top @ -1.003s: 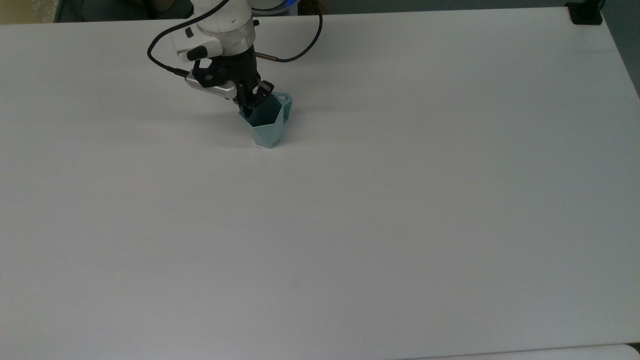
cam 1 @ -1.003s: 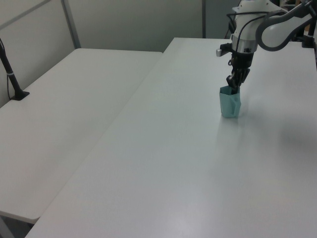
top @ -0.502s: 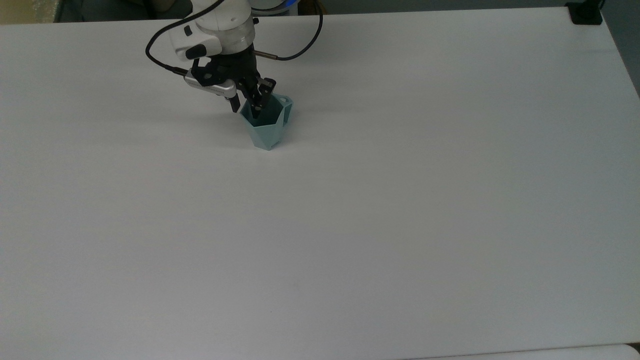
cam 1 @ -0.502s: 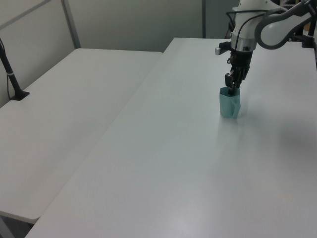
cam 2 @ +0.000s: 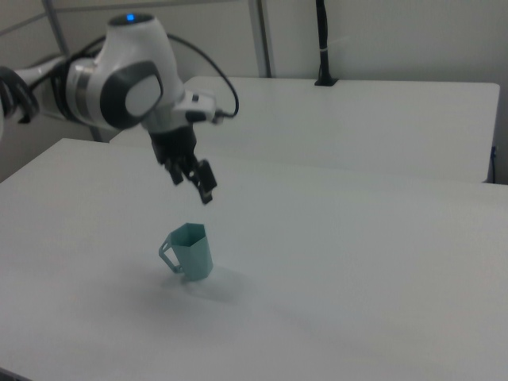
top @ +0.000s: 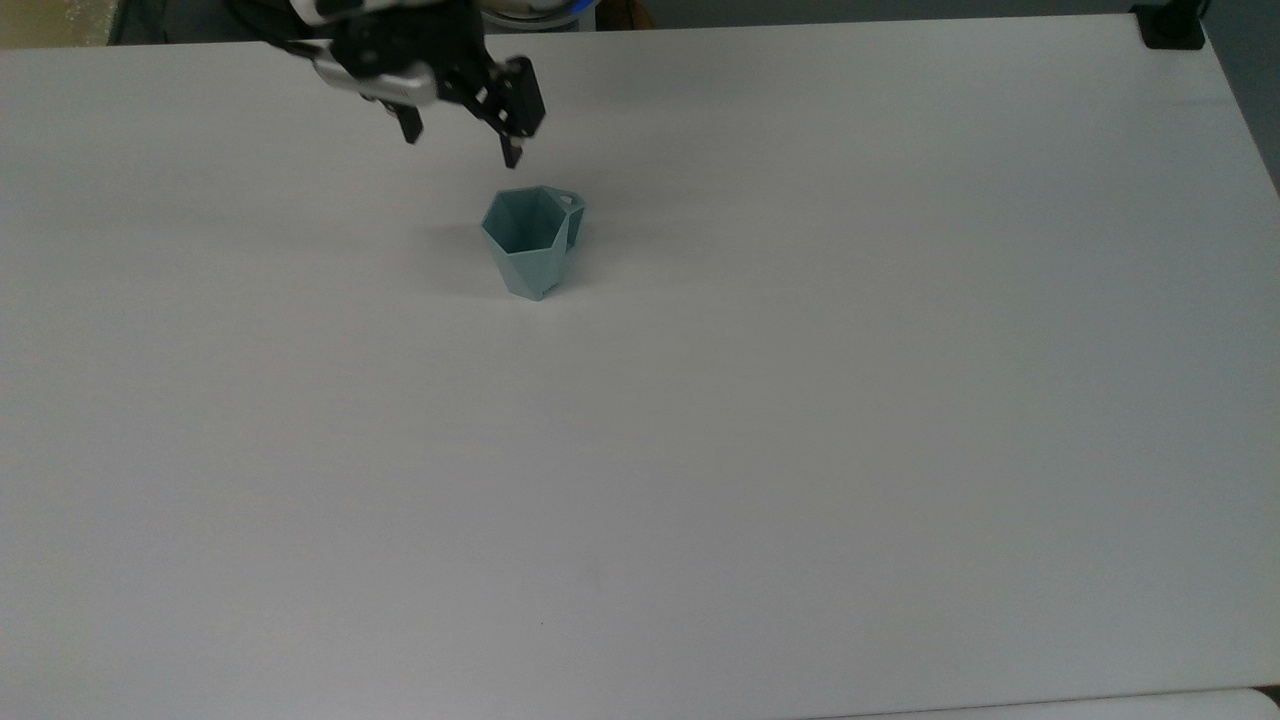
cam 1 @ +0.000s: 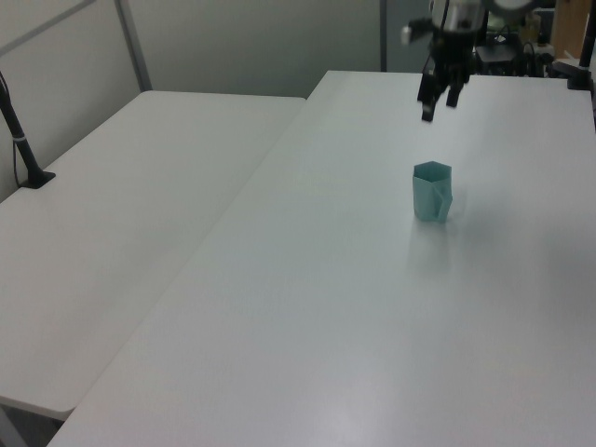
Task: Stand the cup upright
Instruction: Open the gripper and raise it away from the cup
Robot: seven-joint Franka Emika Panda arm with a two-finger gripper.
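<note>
The pale teal faceted cup [top: 531, 243] stands upright on the white table, mouth up, its small handle toward the top view's right. The same cup [cam 1: 432, 191] stands alone in the left view, and in the right view the cup [cam 2: 190, 251] shows its handle on the right view's left. My gripper [top: 460, 147] hangs open in the air above the cup, clear of it, with nothing between its fingers. The gripper [cam 1: 438, 107] is well above the cup in the left view, and likewise the gripper [cam 2: 193, 186] in the right view.
The white table [top: 760, 420] stretches wide around the cup. A second white table [cam 1: 130, 214] adjoins it at the left view's left. A black clamp post [cam 1: 20, 140] stands on that table's far edge, and a black mount [top: 1170, 25] sits at the top view's upper right corner.
My gripper let go of the cup's rim, opened and rose almost straight up, away from the cup. The cup stayed upright in place.
</note>
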